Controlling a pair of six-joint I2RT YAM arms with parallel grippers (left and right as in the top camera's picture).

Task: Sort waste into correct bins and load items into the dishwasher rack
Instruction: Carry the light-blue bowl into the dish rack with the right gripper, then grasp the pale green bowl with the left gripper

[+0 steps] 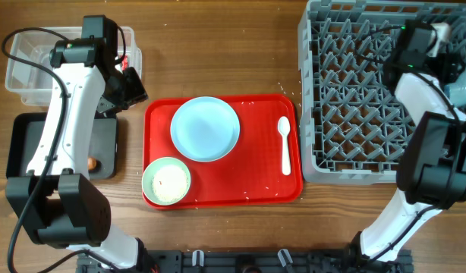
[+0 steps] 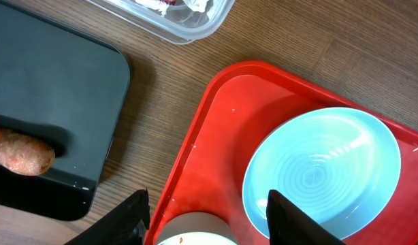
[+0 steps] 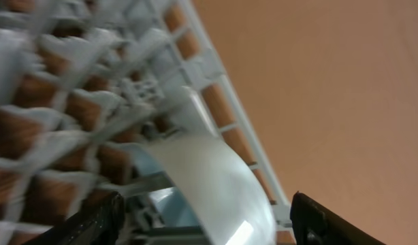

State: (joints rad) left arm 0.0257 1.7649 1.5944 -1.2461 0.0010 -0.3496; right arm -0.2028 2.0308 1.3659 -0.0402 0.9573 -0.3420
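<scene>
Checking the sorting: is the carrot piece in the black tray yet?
In. The carrot piece lies on the floor of the black tray, inside its rim.

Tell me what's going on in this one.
Clearing up after a meal. The left hand, open and empty, hovers between the black tray, which holds the carrot piece, and the red tray. The pale-blue plate, green bowl with rice and white spoon sit on the red tray. The right hand, open, is over the dishwasher rack beside a pale-blue dish.
</scene>
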